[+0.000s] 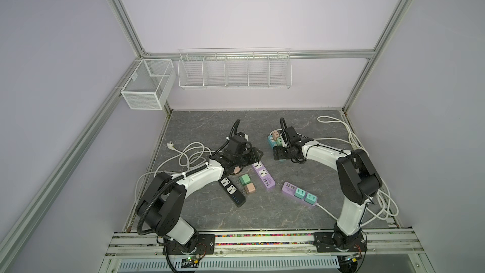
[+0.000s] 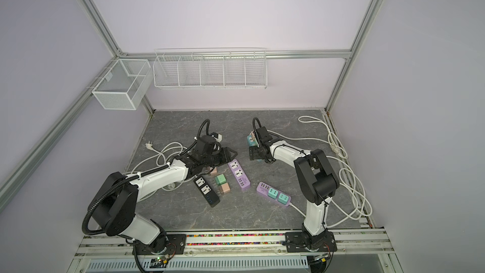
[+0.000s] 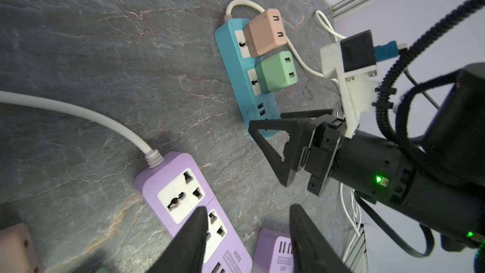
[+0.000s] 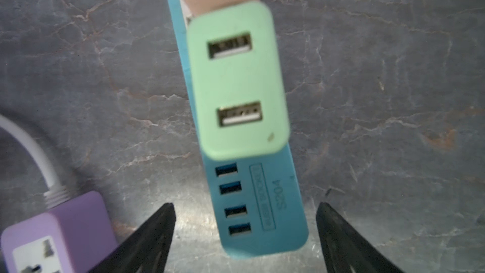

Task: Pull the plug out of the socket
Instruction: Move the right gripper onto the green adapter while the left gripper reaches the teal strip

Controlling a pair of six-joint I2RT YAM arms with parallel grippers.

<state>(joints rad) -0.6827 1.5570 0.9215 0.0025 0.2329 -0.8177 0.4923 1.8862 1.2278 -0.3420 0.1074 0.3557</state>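
A blue socket strip (image 3: 231, 56) lies on the grey table with a pink plug (image 3: 265, 32) and a green plug (image 3: 275, 72) pushed into it. In the right wrist view the green plug (image 4: 236, 80) fills the middle, and the strip's USB end (image 4: 275, 219) lies between the open fingers of my right gripper (image 4: 245, 204), which touch nothing. In a top view my right gripper (image 1: 278, 154) hovers at the strip's near end. My left gripper (image 3: 248, 206) is open and empty over a purple socket strip (image 3: 183, 195) with bare sockets.
A second purple strip (image 1: 299, 193) carries two teal plugs. A black strip (image 1: 232, 191), a loose green plug (image 1: 244, 179) and a loose pink plug (image 1: 249, 187) lie mid-table. White cables (image 1: 189, 153) coil at left and along the right edge (image 1: 351, 137). Wire baskets (image 1: 233, 69) hang on the back wall.
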